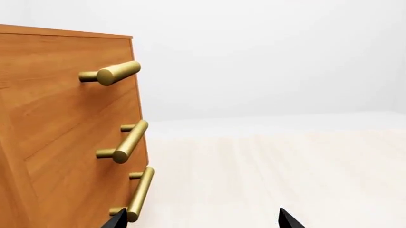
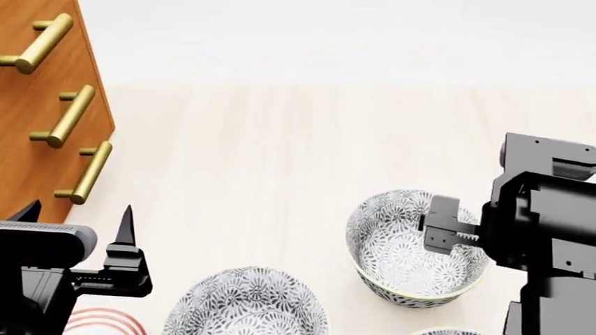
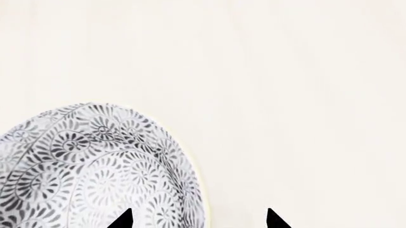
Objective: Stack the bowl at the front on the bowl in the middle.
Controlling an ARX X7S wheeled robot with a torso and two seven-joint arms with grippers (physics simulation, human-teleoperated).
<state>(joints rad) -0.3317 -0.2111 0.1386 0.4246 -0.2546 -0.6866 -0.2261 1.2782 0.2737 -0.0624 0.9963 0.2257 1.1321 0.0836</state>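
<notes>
Farthest from me lies the bowl at the front (image 2: pixel 410 262), deep and white with a grey floral pattern; the right wrist view shows it as well (image 3: pixel 95 166). My right gripper (image 2: pixel 456 234) hangs open at its right rim. One fingertip is over the inside and the other outside the rim (image 3: pixel 198 221), not touching. The bowl in the middle (image 2: pixel 247 303) lies nearer me and to the left. My left gripper (image 2: pixel 79 216) is open and empty near the dresser, to the left of both bowls (image 1: pixel 203 221).
A wooden dresser (image 2: pixel 38 105) with brass bar handles (image 1: pixel 130 142) stands at the left, close to the left gripper. A red-ringed plate (image 2: pixel 102 322) lies at the bottom left. A sliver of a third floral bowl (image 2: pixel 447 332) shows at the bottom edge.
</notes>
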